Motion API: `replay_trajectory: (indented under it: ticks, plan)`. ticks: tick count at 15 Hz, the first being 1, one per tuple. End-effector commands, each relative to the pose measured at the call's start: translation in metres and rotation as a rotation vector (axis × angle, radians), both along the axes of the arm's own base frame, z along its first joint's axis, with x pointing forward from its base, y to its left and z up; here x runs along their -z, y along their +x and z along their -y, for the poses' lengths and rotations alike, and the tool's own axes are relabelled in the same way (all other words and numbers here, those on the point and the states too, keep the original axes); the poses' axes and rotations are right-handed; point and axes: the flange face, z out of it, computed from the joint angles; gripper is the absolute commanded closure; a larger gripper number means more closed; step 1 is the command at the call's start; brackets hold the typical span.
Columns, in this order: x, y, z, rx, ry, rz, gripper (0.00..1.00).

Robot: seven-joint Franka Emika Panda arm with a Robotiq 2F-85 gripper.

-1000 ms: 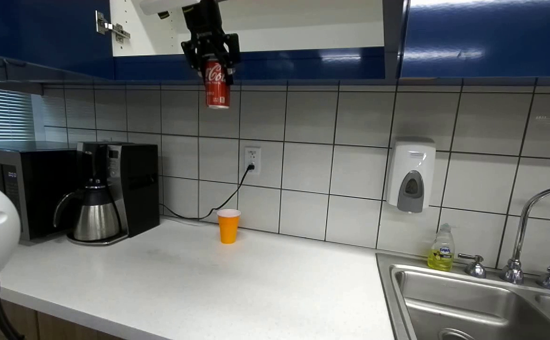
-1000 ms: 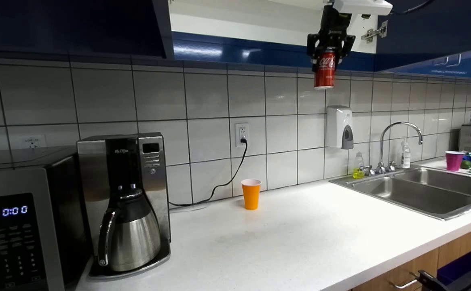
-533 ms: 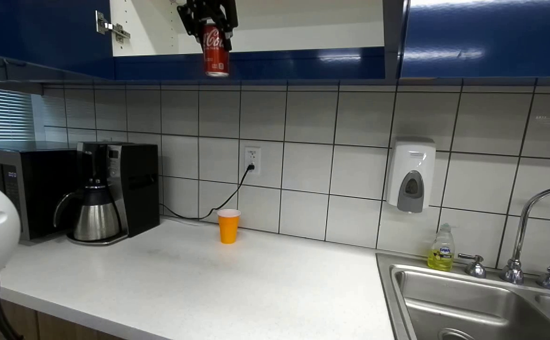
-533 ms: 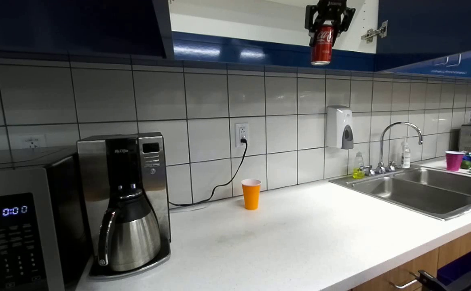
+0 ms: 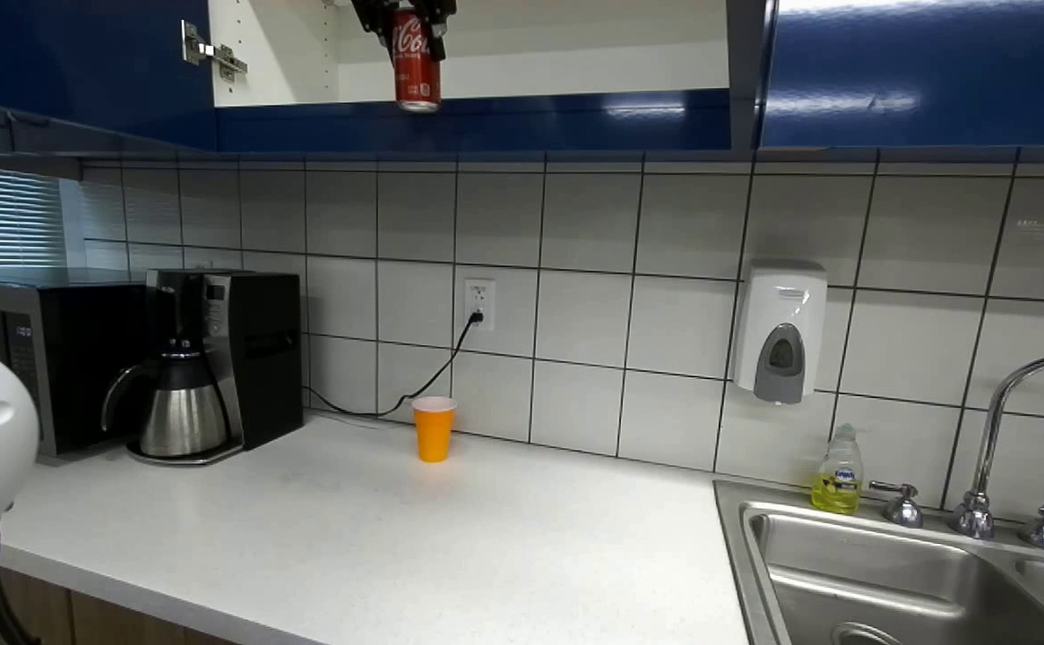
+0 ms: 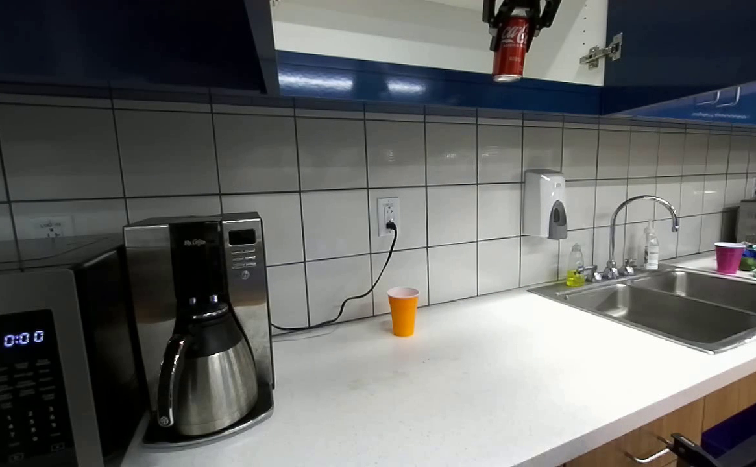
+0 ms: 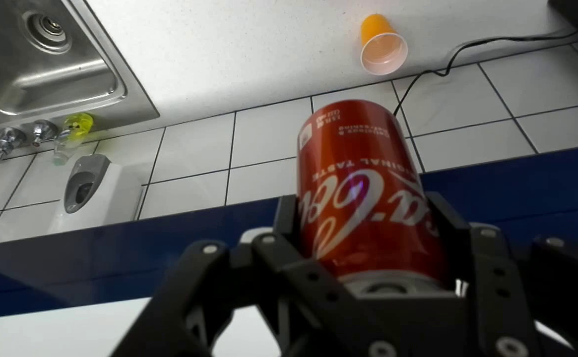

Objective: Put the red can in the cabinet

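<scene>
Your black two-finger gripper point(image 7: 364, 215) is clamped around the red cylindrical metal can point(image 5: 416, 81), one finger on each side. You hold the can base downward and slightly tilted, its metallic top toward the gripper. In both exterior views, you see the can in front of the open, white-lined, glossy dark blue wall cabinet point(image 5: 575, 54); the can's base shows against the blue lower rail point(image 5: 557, 122). You cannot tell whether can and rail touch. Below, an upright, tapered orange cup point(image 5: 435, 434) with a pale rim stands on the smooth white countertop point(image 5: 486, 546).
</scene>
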Motion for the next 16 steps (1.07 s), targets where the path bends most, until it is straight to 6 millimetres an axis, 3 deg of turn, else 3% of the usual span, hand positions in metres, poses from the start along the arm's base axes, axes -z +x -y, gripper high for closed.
replay_trajectory:
  ticks: [1, 9, 16]
  plan:
    - [-0.026, 0.01, -0.004, 0.041, -0.003, 0.001, 0.61]
    - [-0.056, 0.036, -0.009, 0.071, -0.002, 0.016, 0.61]
    - [-0.066, 0.065, -0.007, 0.11, 0.002, 0.015, 0.61]
